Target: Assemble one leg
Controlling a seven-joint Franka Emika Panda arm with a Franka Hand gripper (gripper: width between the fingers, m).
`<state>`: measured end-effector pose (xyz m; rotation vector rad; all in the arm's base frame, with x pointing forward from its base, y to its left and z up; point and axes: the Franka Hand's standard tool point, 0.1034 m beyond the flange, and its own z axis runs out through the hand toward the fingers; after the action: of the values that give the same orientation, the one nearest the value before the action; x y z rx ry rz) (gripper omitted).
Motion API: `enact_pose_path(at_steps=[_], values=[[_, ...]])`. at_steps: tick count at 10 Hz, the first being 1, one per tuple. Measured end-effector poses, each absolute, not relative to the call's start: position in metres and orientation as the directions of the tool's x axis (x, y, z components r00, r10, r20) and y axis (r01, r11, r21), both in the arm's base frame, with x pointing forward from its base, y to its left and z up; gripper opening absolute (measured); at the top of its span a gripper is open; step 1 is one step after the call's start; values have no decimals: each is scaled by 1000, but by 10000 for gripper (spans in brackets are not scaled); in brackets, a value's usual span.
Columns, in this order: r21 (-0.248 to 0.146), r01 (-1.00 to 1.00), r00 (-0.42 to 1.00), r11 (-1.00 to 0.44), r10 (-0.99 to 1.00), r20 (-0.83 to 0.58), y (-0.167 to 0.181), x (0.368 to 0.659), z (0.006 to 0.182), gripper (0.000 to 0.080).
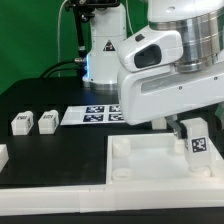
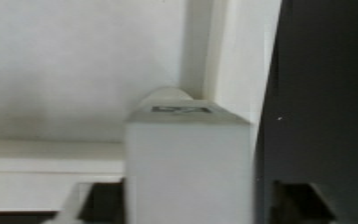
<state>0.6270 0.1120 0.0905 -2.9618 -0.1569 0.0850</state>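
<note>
My gripper (image 1: pixel 190 130) is open around a leg (image 1: pixel 197 146), a white post with a black-and-white tag, upright over the near right corner of the large white panel (image 1: pixel 140 165). In the wrist view the leg (image 2: pixel 190 160) fills the middle between my dark fingers (image 2: pixel 101 203), and its far end sits at the panel's (image 2: pixel 69 80) raised edge. I cannot tell whether it touches the panel. Two more legs (image 1: pixel 21 123) (image 1: pixel 46 121) lie on the black table at the exterior view's left.
The marker board (image 1: pixel 92 114) lies behind the panel. A white piece (image 1: pixel 3 156) shows at the exterior view's left edge. The robot's base (image 1: pixel 100 55) stands at the back. Black table (image 2: pixel 327 90) shows beside the panel.
</note>
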Motion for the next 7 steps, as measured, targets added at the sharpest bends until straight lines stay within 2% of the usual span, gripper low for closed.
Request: enact_pose_path(at_steps=[1,4,5,6,7], values=[[-175,98,993,-980,107,-47,110,627,91,294],[-171,7,999,-985,12,-30,110,633,90,294],[-170,-84,996,-982,-78,-40,110,634,90,294],[-162,-272,962,-949,-265,-62,107,636,90,294],[-172,-410,912,-896,-401,-85,104,637,89,294]])
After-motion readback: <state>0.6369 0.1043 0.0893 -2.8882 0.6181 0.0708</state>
